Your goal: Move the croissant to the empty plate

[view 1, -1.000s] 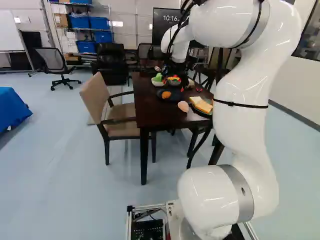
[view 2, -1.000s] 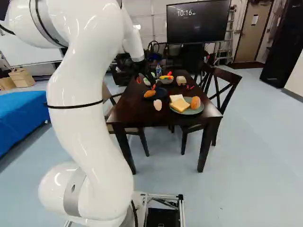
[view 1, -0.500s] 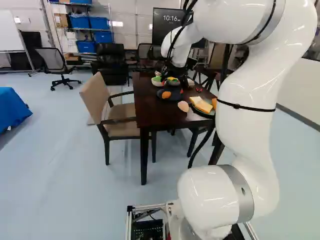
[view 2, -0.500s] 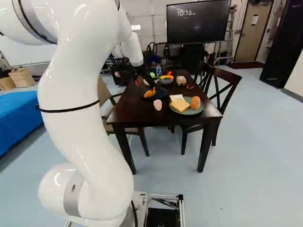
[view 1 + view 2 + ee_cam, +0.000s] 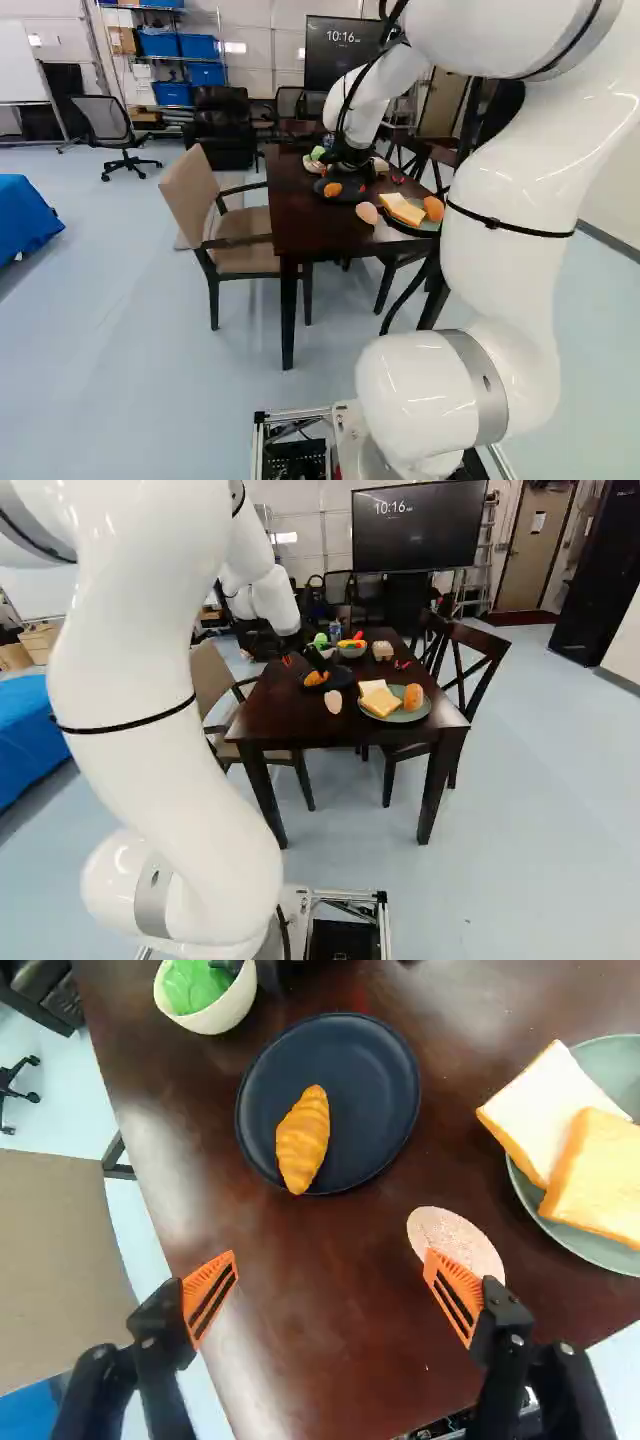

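While the big brown table (image 5: 300,1360) holds all the food, the gripper (image 5: 331,1255) hangs over it, wide open, with nothing in its hold. Its orange pads (image 5: 210,1295) stand far apart. The green plate (image 5: 615,1065) has bread slices (image 5: 530,1110) and a round roll (image 5: 413,697) on it. The croissant (image 5: 303,1140) lies on the dark plate (image 5: 375,1080), just ahead of the gripper, with one end by the rim. I can't see a plate with no food on it, so where it should go is hard to say.

The croissant looks light, so a small pinch should lift it. It may be soft and flaky, or a firm toy; I can't tell by looking. If it is real, a hard squeeze could squash it or make crumbs. If it is a toy, its smooth skin could slip. The best hold is across its fat middle, one pad on each long side. The pads look lined up well for that, but one might bump the rim. The thin tips are bad to grab, as it could swing or snap there.
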Robot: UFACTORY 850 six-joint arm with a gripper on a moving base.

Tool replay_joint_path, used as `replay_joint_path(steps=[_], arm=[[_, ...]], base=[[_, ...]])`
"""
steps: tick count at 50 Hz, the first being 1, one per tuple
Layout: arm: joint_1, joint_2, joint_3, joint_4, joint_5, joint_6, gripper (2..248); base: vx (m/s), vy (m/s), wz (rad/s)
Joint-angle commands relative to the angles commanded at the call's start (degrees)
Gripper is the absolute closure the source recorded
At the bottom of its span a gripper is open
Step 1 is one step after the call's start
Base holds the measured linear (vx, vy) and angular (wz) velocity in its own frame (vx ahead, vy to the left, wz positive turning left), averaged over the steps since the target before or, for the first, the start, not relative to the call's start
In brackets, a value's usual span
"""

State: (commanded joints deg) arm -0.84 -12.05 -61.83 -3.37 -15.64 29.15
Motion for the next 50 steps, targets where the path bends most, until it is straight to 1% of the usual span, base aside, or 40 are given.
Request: replay_joint_path(steps=[12, 35, 50], arm=[[0.1, 3.4, 6.8, 0.4, 7.9, -3.5, 3], [0.3, 10.8, 21.8, 1.3, 25.2, -11.2, 3], [0.5, 15.1, 30.5, 1.8, 35.3, -15.7, 3]], base=[[0.000, 0.000, 0.000], [0.000, 0.000, 0.000], [0.000, 0.000, 0.000]])
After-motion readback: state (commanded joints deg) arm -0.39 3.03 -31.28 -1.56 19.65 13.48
